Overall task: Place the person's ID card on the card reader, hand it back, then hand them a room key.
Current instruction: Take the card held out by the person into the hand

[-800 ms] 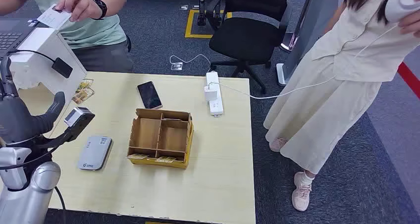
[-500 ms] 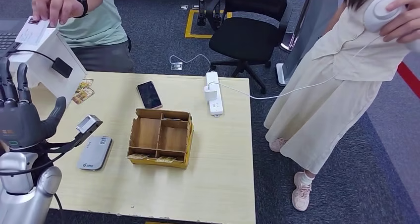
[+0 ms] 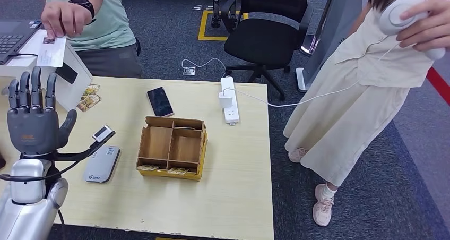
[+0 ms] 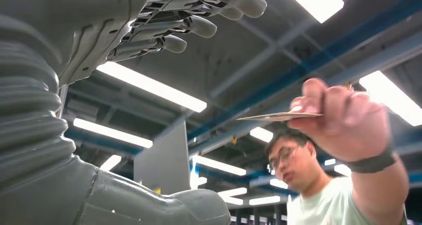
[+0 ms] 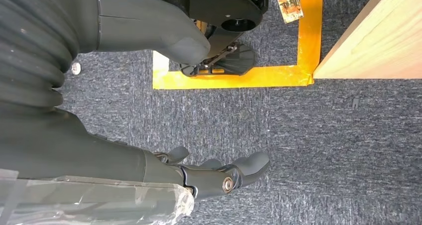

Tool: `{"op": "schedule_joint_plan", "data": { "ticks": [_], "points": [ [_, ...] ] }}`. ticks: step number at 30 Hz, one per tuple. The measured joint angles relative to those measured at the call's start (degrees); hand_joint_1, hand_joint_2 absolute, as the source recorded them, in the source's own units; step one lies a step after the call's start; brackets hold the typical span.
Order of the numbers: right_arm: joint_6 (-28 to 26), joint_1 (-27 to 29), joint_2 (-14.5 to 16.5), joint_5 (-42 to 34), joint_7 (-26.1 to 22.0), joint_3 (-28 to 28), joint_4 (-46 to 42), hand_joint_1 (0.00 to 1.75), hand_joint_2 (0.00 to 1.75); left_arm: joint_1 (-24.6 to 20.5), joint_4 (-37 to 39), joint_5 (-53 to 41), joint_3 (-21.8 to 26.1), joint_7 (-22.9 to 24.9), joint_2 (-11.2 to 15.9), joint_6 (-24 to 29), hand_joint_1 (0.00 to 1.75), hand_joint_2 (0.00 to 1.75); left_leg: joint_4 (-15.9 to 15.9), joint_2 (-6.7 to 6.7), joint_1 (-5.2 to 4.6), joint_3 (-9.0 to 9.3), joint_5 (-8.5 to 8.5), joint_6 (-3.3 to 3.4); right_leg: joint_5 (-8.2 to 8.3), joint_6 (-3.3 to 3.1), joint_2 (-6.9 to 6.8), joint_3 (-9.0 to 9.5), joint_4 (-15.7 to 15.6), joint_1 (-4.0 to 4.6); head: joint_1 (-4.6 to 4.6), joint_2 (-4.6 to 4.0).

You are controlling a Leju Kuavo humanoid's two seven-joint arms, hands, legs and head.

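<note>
A person's hand holds a flat white ID card with a small photo. The left hand is raised below it, fingers spread wide and empty. The right hand hangs open, holding nothing.

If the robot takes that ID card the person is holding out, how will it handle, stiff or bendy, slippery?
The ID card looks thin and flat, edge-on straight, so probably stiff and light. Its smooth face may slip in the open left hand, so pinching it is likely safest.

The ID card is partly covered by the person's hand; its print is too small to be read.
</note>
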Motion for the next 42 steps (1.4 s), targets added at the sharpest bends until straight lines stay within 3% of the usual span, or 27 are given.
{"op": "schedule_joint_plan", "data": {
  "ticks": [7, 15, 25, 42],
  "points": [
    [0.04, 0.01, 0.00, -0.08, 0.00, -0.38, 0.01, 0.00, 1.75, -1.63, 1.41, 9.12, -1.13, -0.37, 0.26, -2.58, 0.00, 1.75, 0.00, 0.00, 0.00, 0.00, 0.00, 0.00, 0.00, 0.00, 0.00, 0.00, 0.00, 0.00, 0.00, 0.00],
    [0.02, 0.08, 0.03, 0.33, 0.16, -0.83, 0.01, 0.00, 1.75, -2.64, 1.69, 15.64, -1.19, -2.28, 0.59, -1.96, 0.00, 1.75, 0.00, 0.00, 0.00, -0.01, 0.00, 0.00, 0.00, 0.00, 0.00, 0.00, 0.00, 0.00, -0.01, -0.01],
    [-0.02, 0.11, 0.24, 0.81, 0.49, -0.86, 0.07, 0.00, 1.75, -2.69, 1.69, 11.40, -1.21, -3.29, 0.41, 1.40, 0.00, 1.75, 0.00, 0.00, 0.00, -0.01, 0.00, 0.00, 0.00, 0.00, 0.00, 0.00, 0.01, 0.00, 0.01, -0.01],
    [-0.02, 0.12, 0.29, 1.20, 0.74, -0.86, 0.10, 0.00, 1.75, -4.80, 4.42, 9.68, -2.21, -2.50, -0.42, 0.31, 0.00, 1.75, 0.00, 0.02, 0.00, 0.00, 0.00, 0.00, 0.00, 0.00, 0.03, -0.02, 0.01, 0.00, 0.00, 0.00]
  ]
}}
